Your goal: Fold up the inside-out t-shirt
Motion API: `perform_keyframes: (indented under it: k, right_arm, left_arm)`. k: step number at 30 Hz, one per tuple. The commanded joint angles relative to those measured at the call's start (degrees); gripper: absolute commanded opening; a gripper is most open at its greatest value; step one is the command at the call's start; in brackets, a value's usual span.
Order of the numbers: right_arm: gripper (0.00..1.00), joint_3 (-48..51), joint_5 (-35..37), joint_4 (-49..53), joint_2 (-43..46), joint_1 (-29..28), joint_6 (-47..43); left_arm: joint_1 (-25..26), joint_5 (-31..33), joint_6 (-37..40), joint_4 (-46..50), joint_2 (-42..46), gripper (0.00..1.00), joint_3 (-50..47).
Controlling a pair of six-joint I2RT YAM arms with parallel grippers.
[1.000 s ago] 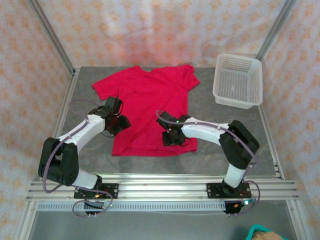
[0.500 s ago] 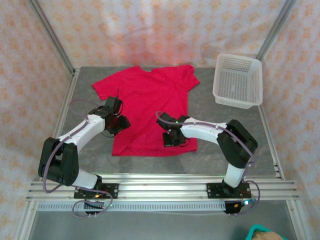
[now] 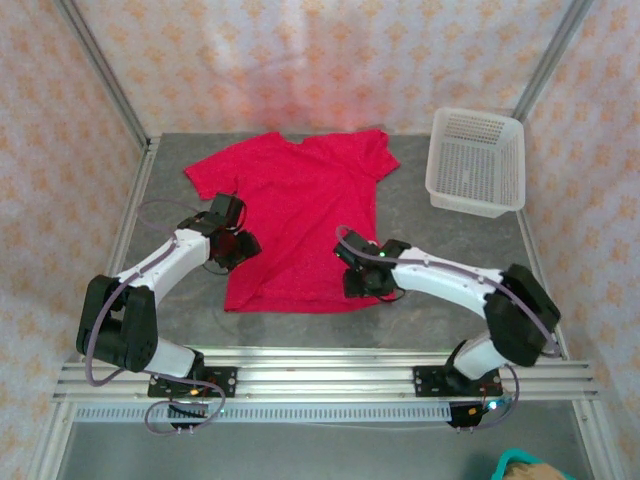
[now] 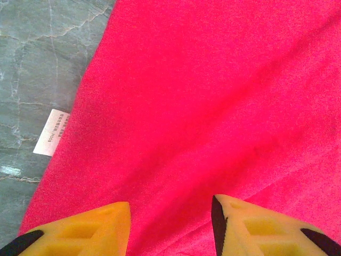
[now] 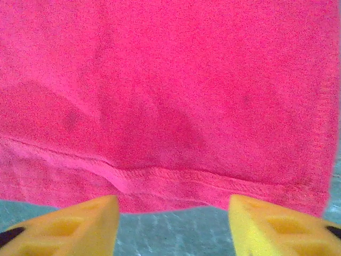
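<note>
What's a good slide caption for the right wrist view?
Open right gripper hovering at the stitched hem of the t-shirt, grey table beneath.

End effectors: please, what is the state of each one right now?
Left end effector: open, holding nothing, above the shirt.
Right end effector: open, holding nothing, at the shirt's near edge.

You see a plain red-pink t-shirt (image 3: pixel 300 200) on a grey, veined table (image 3: pixel 440 235). To the t-shirt's right is a white mesh basket (image 3: pixel 472 203), and behind it hang peach, flower-patterned curtains (image 3: pixel 300 60).
</note>
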State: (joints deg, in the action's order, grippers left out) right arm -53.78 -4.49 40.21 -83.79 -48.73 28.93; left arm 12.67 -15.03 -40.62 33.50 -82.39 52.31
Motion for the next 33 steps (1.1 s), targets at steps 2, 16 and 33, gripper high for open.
perform_keyframes:
  k: [2, 16, 33]
  right_arm:
    - [0.64, 3.7, 3.6, -1.2, 2.8, -0.3, 2.6]
    - [0.73, 6.7, 11.2, 1.1, 1.7, 1.3, 1.8]
    - [0.36, 8.4, 8.0, -1.8, -1.1, 3.8, 0.6]
  left_arm:
    - [0.4, -0.2, 0.1, 0.1, -0.1, 0.46, -0.3]
    - [0.4, -0.2, 0.1, 0.5, 0.6, 0.46, -0.5]
    - [0.4, 0.0, 0.4, 0.9, 0.4, 0.44, 0.1]
